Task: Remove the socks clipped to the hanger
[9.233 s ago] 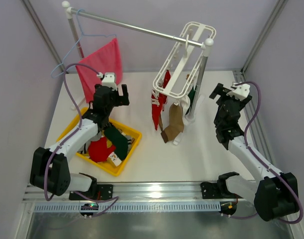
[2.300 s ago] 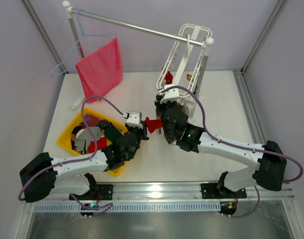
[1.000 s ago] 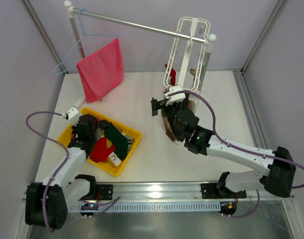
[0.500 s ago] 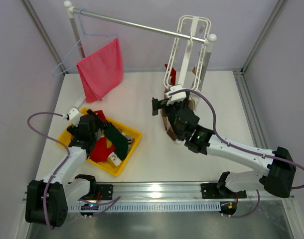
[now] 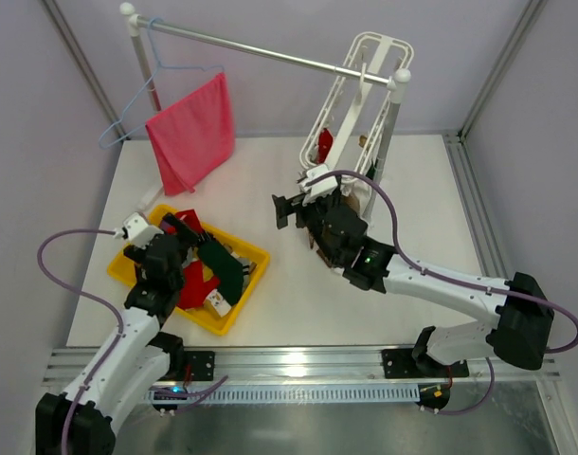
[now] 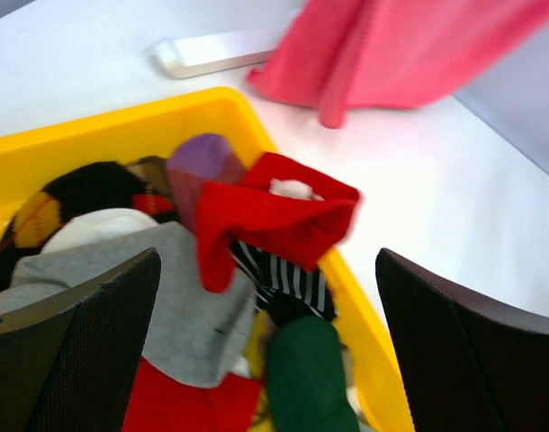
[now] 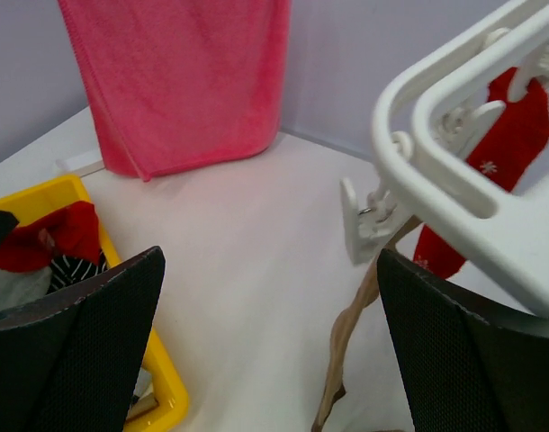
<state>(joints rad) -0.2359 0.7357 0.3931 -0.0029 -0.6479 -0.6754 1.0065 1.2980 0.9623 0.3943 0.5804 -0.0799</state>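
socks [image 7: 517,117] clipped to the white hanger [image 7: 472,193], back right of the table [image 5: 298,294]

a red sock [image 5: 324,145] with white flecks and a thin tan sock [image 7: 354,324] hang from small clips on the hanger, a rigid plastic frame tilted on a silver rail [image 5: 251,46]. more socks, red, green, grey and striped, lie heaped in a yellow bin [image 6: 121,135] at the left. the table is smooth matte white, the walls pale lilac, and a fuzzy pink cloth [image 5: 189,133] drapes near the rail's left end. the right arm stretches in across the middle, its right claw [image 7: 270,261] released, splayed wide and empty near the hanger's lower end. the left arm bends up over the bin, its left claw [image 6: 265,270] spread wide above the heap, gripping nothing.
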